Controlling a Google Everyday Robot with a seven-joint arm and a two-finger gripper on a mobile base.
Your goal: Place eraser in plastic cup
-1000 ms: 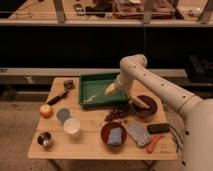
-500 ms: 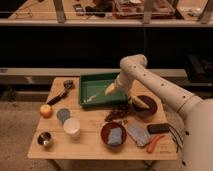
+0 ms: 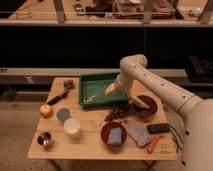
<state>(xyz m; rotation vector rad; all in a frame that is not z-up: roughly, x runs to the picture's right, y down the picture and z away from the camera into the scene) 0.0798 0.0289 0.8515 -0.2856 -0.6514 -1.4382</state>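
Your eraser (image 3: 159, 128) is the small flat black block, matte and dark all over. It lies flat on the wooden table (image 3: 90, 150) close to the right edge, its long side running left to right. A grey pad (image 3: 137, 134) lies just to its left, and an orange carrot-like piece (image 3: 155, 143) sits just nearer than it. A thin black cable (image 3: 175, 139) loops along its right side.

The plastic cup (image 3: 72, 127) is the white one standing upright toward the near left of the table, well apart from the eraser. A red bowl (image 3: 114, 135) holding a blue-grey piece sits between them. Just beyond the cup lies a blue-grey disc (image 3: 63, 115). A small metal cup (image 3: 45, 140) stands to the cup's near left, and a round orange fruit (image 3: 46, 110) sits by the left edge.

The white arm (image 3: 150, 82) comes in from the right and rises to a rounded elbow above the far side of the table. From there it slopes down and to the left into the green tray (image 3: 92, 86). The gripper (image 3: 109, 90) hangs over the right part of that tray, far from the eraser and well to the right of the cup. It is wide open and holding nothing. A dark bowl (image 3: 146, 107) sits just right of the tray, under the arm.
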